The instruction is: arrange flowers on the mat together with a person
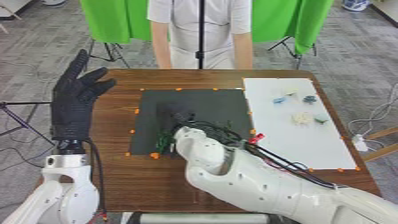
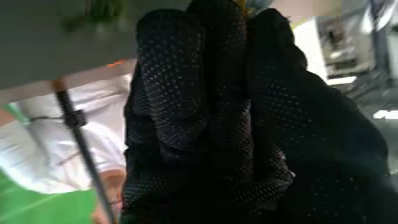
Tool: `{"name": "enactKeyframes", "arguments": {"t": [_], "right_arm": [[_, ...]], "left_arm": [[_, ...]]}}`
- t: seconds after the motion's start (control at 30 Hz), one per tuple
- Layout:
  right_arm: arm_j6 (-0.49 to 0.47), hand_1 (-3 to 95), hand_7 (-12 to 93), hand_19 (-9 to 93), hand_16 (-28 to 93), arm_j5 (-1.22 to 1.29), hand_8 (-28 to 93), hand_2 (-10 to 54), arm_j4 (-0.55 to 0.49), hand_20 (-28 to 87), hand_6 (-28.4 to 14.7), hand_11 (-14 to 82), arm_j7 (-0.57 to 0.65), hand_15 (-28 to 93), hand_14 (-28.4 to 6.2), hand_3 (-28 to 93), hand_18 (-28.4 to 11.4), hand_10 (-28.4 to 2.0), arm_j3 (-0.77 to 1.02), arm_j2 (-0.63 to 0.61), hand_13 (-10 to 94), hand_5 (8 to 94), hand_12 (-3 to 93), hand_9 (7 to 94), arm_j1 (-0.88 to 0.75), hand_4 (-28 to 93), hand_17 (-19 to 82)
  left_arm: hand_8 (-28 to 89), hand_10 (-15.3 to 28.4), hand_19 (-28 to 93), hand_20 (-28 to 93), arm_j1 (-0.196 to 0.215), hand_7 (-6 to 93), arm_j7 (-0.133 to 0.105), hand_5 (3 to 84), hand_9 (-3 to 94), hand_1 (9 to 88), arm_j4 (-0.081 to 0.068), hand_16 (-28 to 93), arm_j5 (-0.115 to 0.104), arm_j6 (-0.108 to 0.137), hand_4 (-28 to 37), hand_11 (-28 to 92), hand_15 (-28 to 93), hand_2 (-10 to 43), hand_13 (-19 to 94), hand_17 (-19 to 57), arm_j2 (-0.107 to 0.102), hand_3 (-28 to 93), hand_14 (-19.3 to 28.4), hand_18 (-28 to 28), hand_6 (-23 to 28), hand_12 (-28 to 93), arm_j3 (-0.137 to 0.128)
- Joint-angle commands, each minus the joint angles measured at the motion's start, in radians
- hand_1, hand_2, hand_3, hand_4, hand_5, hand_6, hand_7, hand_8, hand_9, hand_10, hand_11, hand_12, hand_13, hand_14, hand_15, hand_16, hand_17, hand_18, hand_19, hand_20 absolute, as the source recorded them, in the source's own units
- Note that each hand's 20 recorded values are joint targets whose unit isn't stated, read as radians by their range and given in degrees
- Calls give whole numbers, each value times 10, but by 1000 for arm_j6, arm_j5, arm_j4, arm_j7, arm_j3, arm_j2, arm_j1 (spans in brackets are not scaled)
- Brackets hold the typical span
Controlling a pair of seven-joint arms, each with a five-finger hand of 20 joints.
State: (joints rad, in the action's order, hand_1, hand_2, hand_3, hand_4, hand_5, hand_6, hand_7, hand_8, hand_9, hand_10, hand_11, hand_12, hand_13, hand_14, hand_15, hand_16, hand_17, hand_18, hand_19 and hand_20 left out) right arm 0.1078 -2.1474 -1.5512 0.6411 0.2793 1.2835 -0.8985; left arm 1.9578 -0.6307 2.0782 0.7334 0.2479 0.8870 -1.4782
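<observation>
Where the right hand (image 2: 200, 130) is over the dark mat (image 1: 218, 100), grasp impossible to tell, advised: any placement low, slow, clear of the greenery (image 1: 164, 141).

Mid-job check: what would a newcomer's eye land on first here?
Probably the black-gloved left hand, raised at the brown wooden table's left edge. Next, the bulky white right arm slanting over the dark grey mat. Then the white sheet on the table's right, dotted with small blue and cream flower-like pieces.
</observation>
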Motion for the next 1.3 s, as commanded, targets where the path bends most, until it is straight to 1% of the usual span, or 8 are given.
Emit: {"name": "enactKeyframes", "arguments": {"t": [0.03, 0.33, 0.47, 0.57, 0.6, 0.77, 0.9, 1.3], "right_arm": [[-9, 659, 409, 622, 226, -73, -132, -95, -2, 199, 44, 144, -43, 513, -16, 551, -72, -31, 3, 33, 812, 742, 360, 903, -3, -283, 334], [82, 656, 460, 623, 203, -162, -184, -93, -23, 219, 54, 187, 26, 545, -14, 544, -73, -30, -83, 29, 807, 730, 348, 892, 54, -283, 333], [23, 668, 487, 620, 199, -158, -212, -85, -21, 228, 59, 232, -21, 560, -11, 518, -71, -31, -73, 39, 798, 720, 327, 873, 49, -283, 329], [-56, 667, 498, 618, 199, -156, -233, -73, -20, 232, 65, 257, -38, 569, -10, 495, -73, -30, -47, 48, 786, 711, 317, 856, 32, -283, 323], [-71, 663, 497, 617, 198, -150, -240, -70, -20, 234, 66, 269, -37, 573, -10, 482, -74, -30, -50, 47, 781, 705, 311, 848, 40, -283, 319], [-131, 638, 475, 629, 193, -164, -258, -69, -20, 244, 70, 323, -47, 592, -18, 437, -96, -41, -31, 53, 754, 676, 266, 818, 25, -283, 289], [-154, 634, 466, 638, 183, -169, -265, -68, -23, 248, 69, 363, -43, 606, -23, 390, -111, -50, -25, 55, 743, 649, 230, 796, 16, -282, 276], [-191, 594, 397, 650, 173, -204, -239, -81, -33, 247, 54, 435, -15, 644, -43, 325, -142, -75, -41, 51, 719, 616, 164, 766, 37, -254, 255]], "left_arm": [[-68, 282, 871, -282, 12, 7, -6, 333, 414, 251, 2, -210, -18, 8, -283, 182, 526, 94, 455, 93, -17, 686, 284, 284, 103, 98, 15], [-67, 284, 932, -282, 22, -23, 4, 336, 474, 293, 5, -283, -13, 2, -272, 62, 481, 118, 600, 227, -13, 607, 284, 284, 146, 148, 3], [-75, 284, 844, 735, 13, -22, -18, 338, 459, 322, 6, -283, -26, 16, -257, 65, 462, 130, 616, 342, -32, 557, 284, 284, 177, 118, 23], [-69, 284, 919, 900, 8, -32, -18, 304, 381, 312, 9, -283, -27, 25, -263, 68, 45, 153, 607, 407, -38, 553, 284, 284, 194, 49, 26], [-69, 284, 930, 927, 2, -35, -24, 297, 358, 309, 8, -283, -30, 27, -257, 69, -119, 158, 596, 414, -45, 548, 284, 284, 199, 31, 30], [-77, 284, 932, 866, 4, -34, -30, 307, 359, 342, 11, -283, -38, 39, -212, 43, 136, 140, 518, 390, -52, 489, 284, 284, 189, 110, 31], [-75, 284, 932, 931, 8, -42, -31, 284, 305, 325, 10, -283, -39, 36, -225, 31, -203, 159, 507, 382, -53, 499, 284, 284, 206, 104, 29], [-72, 284, 932, 932, 17, -44, -19, 274, 270, 338, 11, -283, -38, 36, -198, 30, -283, 173, 512, 361, -49, 460, 284, 284, 215, 58, 22]]}}
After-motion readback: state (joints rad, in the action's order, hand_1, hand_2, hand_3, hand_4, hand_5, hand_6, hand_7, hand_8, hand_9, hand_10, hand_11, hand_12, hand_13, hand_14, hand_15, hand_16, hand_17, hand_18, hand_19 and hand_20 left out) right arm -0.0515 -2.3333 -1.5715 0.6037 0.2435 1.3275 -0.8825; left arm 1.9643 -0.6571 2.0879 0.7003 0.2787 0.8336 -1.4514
